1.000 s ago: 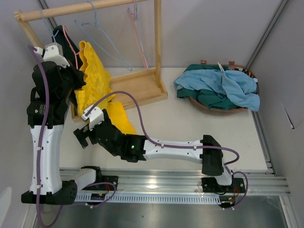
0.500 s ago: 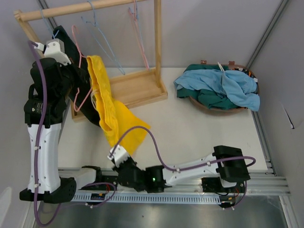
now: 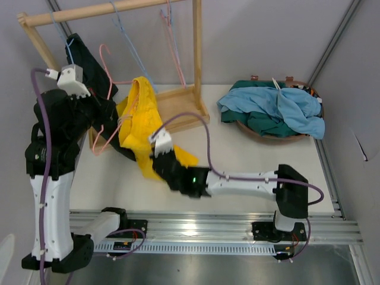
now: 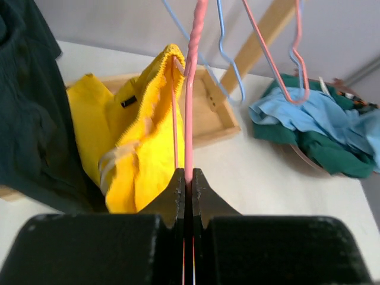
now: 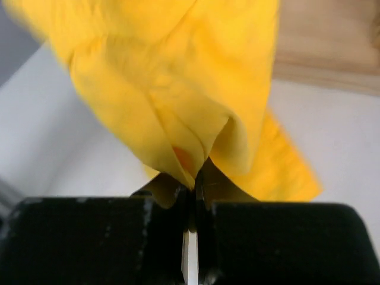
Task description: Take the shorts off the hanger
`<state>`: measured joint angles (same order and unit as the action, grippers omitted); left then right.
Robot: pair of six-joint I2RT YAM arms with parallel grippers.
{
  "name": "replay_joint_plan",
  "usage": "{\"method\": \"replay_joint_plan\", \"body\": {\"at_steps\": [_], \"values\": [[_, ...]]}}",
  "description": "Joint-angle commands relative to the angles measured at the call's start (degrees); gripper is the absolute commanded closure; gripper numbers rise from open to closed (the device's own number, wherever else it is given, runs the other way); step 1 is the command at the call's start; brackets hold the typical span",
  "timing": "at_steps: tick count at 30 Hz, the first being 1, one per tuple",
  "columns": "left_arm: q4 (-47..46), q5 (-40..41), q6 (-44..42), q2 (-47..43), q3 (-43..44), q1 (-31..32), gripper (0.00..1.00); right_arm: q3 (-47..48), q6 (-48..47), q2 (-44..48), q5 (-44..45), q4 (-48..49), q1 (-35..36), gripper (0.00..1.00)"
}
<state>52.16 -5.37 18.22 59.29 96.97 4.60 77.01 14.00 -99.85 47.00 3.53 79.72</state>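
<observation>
Pinched tight on a low fold of the yellow shorts [image 5: 178, 89], the right gripper [image 5: 193, 184] has the cloth bunched between its closed jaws. The hold looks meant to draw the garment down and off its wire. Opposite it, the left gripper [image 4: 188, 176] is clenched on the thin rod of the pink hanger [image 4: 190, 89], jaws pressed together around the wire, apparently to anchor the hanger against the other arm's pull.

From the left wrist the waistband can be seen looped over the hanger's upper end, so the shorts are not yet free. They hang stretched between the two arms above the table [image 3: 237, 160], just in front of the wooden rack [image 3: 178, 107]. Gripping low on the fabric and far from the hanger gives the right arm room to tug. A likely snag is the waistband catching on the wire's bend rather than sliding off.

Beside the left arm, the black shorts [image 3: 86, 56] hang near the rack's rail and appear to be waiting their turn. Bare blue hangers [image 3: 127, 47] dangle from the same rail.

Well apart on the right, a basket [image 3: 256, 134] holds the teal shorts [image 3: 249, 116] under the light blue shorts [image 3: 291, 104]. The pile suggests where the yellow pair is headed once it comes loose, and that the job is past its midpoint.
</observation>
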Motion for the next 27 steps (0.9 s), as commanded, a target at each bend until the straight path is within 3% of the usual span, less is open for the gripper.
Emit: {"method": "replay_joint_plan", "body": {"at_steps": [1,3,11,20,24,27], "values": [[-0.8,-5.1,2.8,-5.0,-0.1,0.1,1.0,12.6,-5.6,-0.4,-8.0,1.6,-13.5,1.0],[2.0,-4.6,2.3,-5.9,0.3,0.1,1.0,18.1,-7.0,-0.9,-8.4,-0.1,-17.0,1.0],[1.2,-0.6,1.0,-8.5,-1.3,1.4,1.0,25.5,-8.5,7.7,-6.3,-3.1,-35.2,1.0],[0.8,2.1,-0.4,-7.3,-0.9,2.1,1.0,43.9,-11.0,5.6,-5.8,-7.7,-57.6,1.0],[0.7,5.0,-0.9,-6.6,-0.6,2.4,1.0,43.6,-8.4,6.6,-6.7,-9.4,-66.6,1.0],[0.0,7.2,-1.1,-5.2,0.5,2.4,1.0,34.2,-5.7,10.5,-8.4,-7.9,-69.0,1.0]]}}
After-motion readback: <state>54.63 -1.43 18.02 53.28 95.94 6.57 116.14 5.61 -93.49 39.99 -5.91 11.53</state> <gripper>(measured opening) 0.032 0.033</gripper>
